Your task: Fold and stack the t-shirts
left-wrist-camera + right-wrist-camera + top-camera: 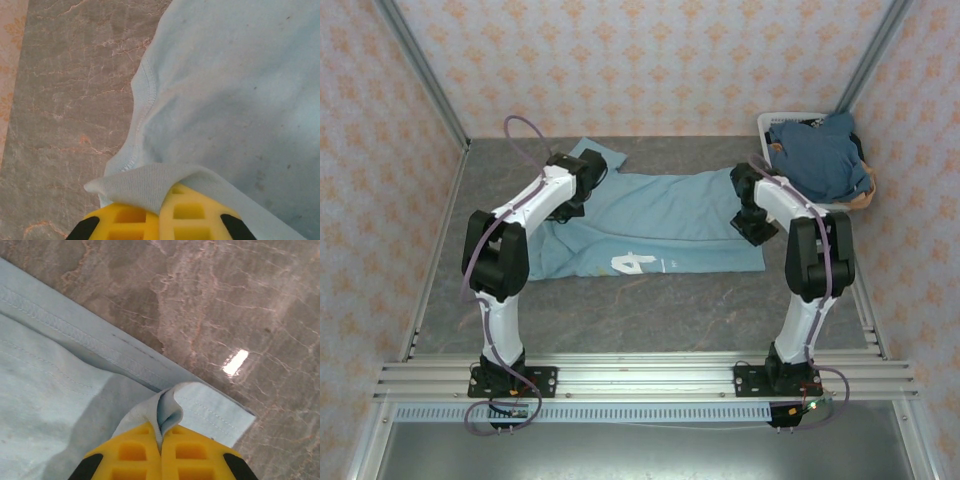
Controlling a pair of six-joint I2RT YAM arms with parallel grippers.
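Observation:
A light sky-blue t-shirt [650,220] lies spread across the middle of the grey table, white letters [633,263] near its front edge. My left gripper [582,180] is shut on the shirt's cloth at the left end; its yellow fingers [195,210] pinch a fold of fabric [145,182]. My right gripper [755,222] is shut on the shirt's right edge, where a pinched loop of hem [167,412] rises between the yellow fingers [192,452]. Darker slate-blue t-shirts [820,155] are heaped in the basket at the back right.
The white laundry basket [767,125] stands in the back right corner against the wall. Patterned walls enclose the table on three sides. Bare marble tabletop [650,310] runs between the shirt and the arm bases, and beside the shirt's left edge [65,100].

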